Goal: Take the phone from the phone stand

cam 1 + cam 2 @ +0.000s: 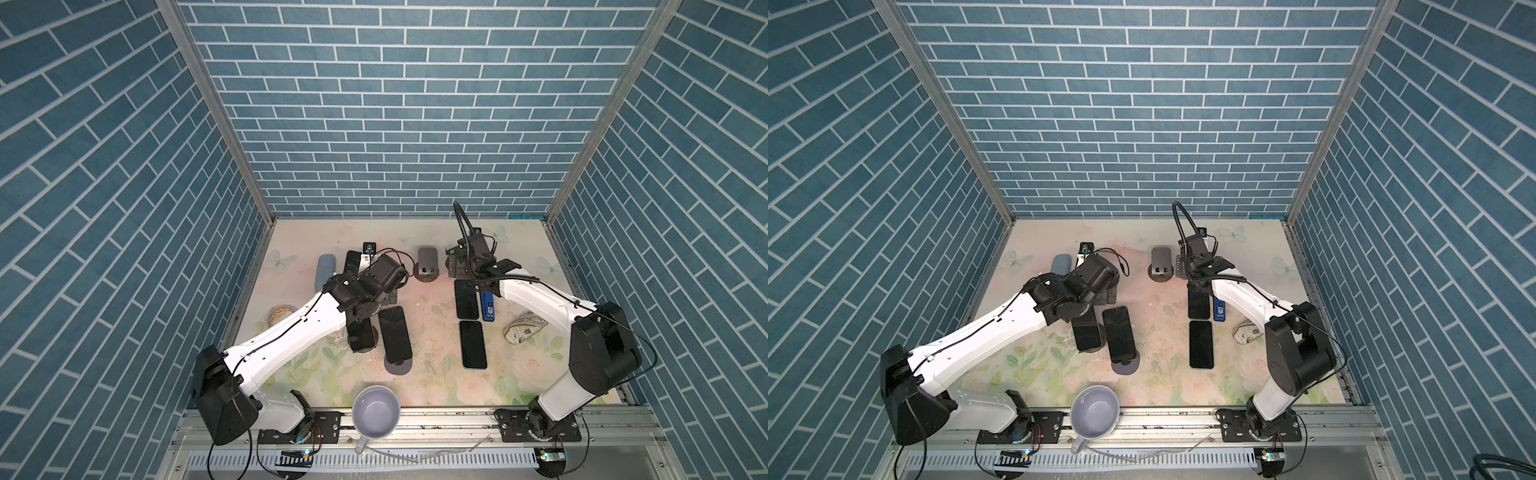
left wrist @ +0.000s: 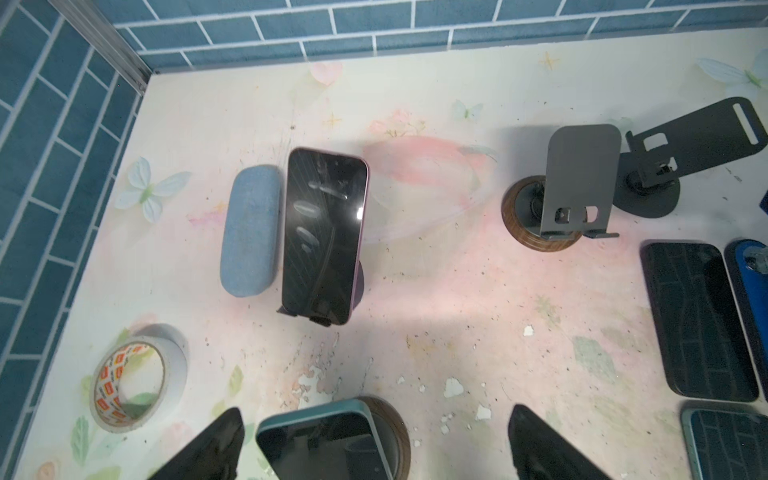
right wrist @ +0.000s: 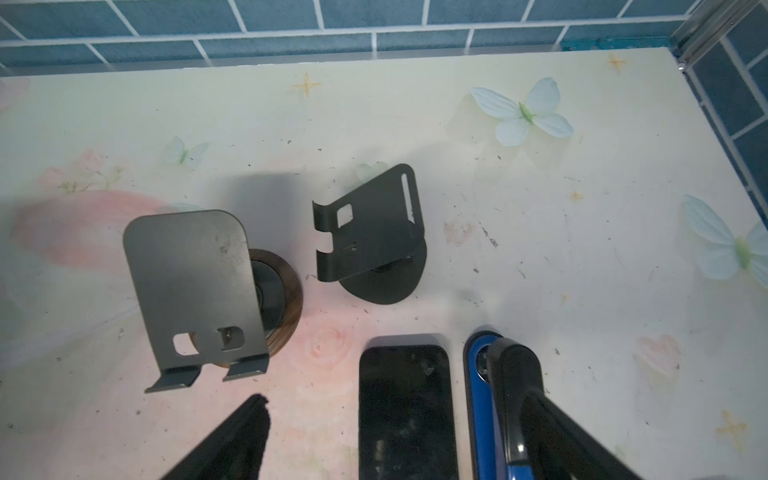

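The left gripper [image 2: 374, 411] hung with its fingers [image 2: 208, 449] spread as wide as they go and nothing between them, poised right over the top edge of the teal-edged phone [image 2: 328, 444]. That phone leaned on its wooden-based stand [image 2: 399, 432] on the left half of the table [image 2: 457, 291], towards the front. It looked like the target, but the pink-edged phone [image 2: 324, 237] sat propped on its own stand dead ahead, close against a blue-grey case [image 2: 251, 230], so which one was meant could not be settled. On the other side, the right gripper [image 3: 386, 372] was open too and held nothing. One finger [image 3: 515, 374] hovered over a blue stapler [image 3: 476, 407] lying flat beside a black phone [image 3: 403, 407], with an empty grey stand [image 3: 187, 286] and an empty black stand [image 3: 370, 232] beyond. Now the danger, as I judged it: a third phone [image 1: 395, 334] stood on a grey-disc stand [image 1: 398, 365] just beside the teal one, and a wide finger coming down could clip it and topple it. These stands carry a hooked lip at the foot, as the empty ones showed, so a pull forward rather than upward could drag or tip the stand along. And with slick glass edges, a shallow pinch could let the phone slip and drop onto the table.
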